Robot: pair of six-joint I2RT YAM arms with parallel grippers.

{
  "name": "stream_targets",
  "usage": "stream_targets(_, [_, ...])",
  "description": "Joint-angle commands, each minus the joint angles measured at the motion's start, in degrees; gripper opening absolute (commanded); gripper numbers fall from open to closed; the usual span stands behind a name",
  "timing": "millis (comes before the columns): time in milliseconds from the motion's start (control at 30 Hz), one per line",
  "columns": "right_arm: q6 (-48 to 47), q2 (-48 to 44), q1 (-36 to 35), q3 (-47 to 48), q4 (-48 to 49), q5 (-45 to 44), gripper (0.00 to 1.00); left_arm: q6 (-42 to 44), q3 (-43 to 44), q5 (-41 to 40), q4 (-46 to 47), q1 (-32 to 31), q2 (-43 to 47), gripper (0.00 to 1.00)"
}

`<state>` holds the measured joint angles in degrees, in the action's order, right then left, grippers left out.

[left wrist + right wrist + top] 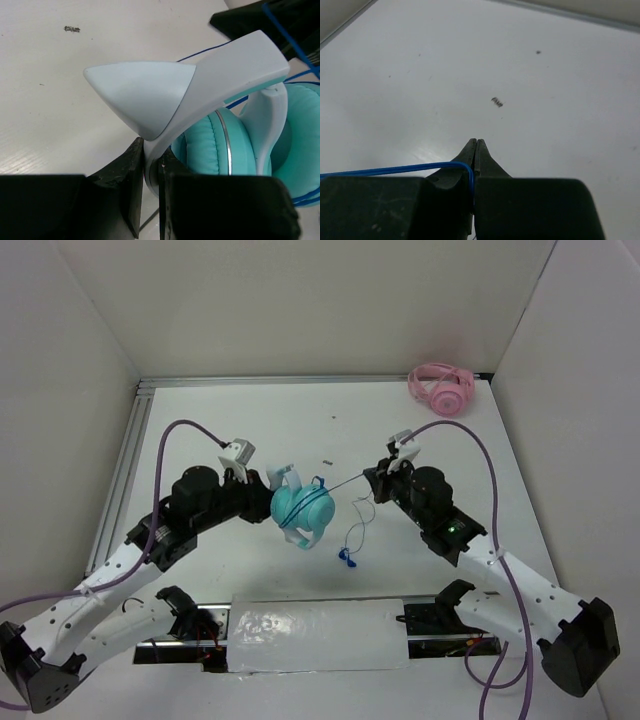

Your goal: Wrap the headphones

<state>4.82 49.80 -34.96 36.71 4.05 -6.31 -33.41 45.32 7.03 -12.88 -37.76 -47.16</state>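
Headphones in teal sit at the middle of the top view, held from their left by the left gripper; whether they touch the table I cannot tell. To the right of the headphones, apart from them, is the right gripper. A thin blue cable runs taut from the cups to it, and a slack remainder loops down to the blue plug, below and right of the headphones. Some turns of cable already lie round the cups, so the wrap looks partly done. Pink headphones lie far up and to the right, out of play. In the left wrist view the jaws pinch the white-grey band near its lower end, under a pointed ear-shaped piece, with a teal ear cup just behind the fingers. In the right wrist view the jaws are pressed together on the cable, which comes in from the headphones' side and vanishes between them. The next turn probably goes best with the left hold firm and the strand carried round the cups under even, light tension. Too hard a pull could twist the band in its pinch; too little could let the laid turns slide off.
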Motion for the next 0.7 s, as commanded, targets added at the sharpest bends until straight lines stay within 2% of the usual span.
stream_targets(0, [5.4,-0.1,0.2,-4.0,11.3,7.6,0.0,-2.9,3.8,6.6,6.0,-0.2,2.9,0.0])
stream_targets(100, [6.0,3.4,-0.7,-5.2,15.9,13.1,0.0,-3.8,5.5,10.4,8.0,-0.2,2.9,0.0])
stream_targets(267, [4.4,13.8,-4.7,-3.8,25.8,18.3,0.0,-9.6,11.4,11.0,10.3,-0.2,0.8,0.0])
stream_targets(533, [5.2,31.0,-8.8,2.5,38.6,25.0,0.04,-19.1,22.3,6.7,11.3,-0.3,-3.0,0.0])
stream_targets(667, [6.4,36.9,-10.5,5.1,44.7,28.0,0.05,-20.1,25.3,4.5,10.8,-0.2,-4.2,0.0])
